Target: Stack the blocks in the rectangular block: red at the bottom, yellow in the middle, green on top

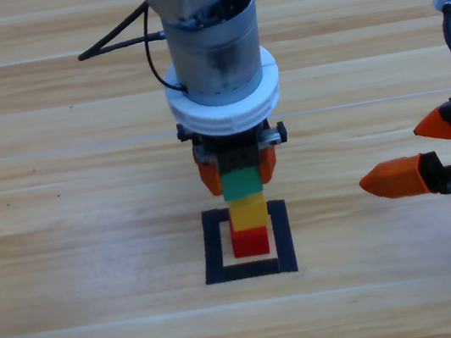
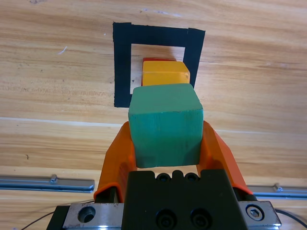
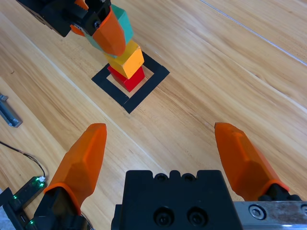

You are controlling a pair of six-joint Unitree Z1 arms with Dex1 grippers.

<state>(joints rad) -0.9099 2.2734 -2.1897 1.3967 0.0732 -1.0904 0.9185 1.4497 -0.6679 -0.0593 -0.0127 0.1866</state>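
Observation:
The red cube (image 1: 250, 242) stands inside the black tape square (image 1: 217, 247), with the yellow cube (image 1: 248, 211) on top of it. The green cube (image 1: 242, 183) is right over the yellow one, at or just above its top face. My left gripper (image 1: 240, 179) comes down from the top and is shut on the green cube (image 2: 165, 127), one orange jaw on each side. In the right wrist view the stack (image 3: 128, 60) stands in the tape square (image 3: 144, 93), with the left gripper (image 3: 103, 28) at its top. My right gripper (image 1: 391, 156) waits open at the right edge, holding nothing.
Black cables (image 1: 114, 36) trail behind the left arm at the top. A metal rail (image 2: 48, 182) lies on the table beneath the left wrist. A small board with green lights (image 3: 19, 196) sits near the right gripper.

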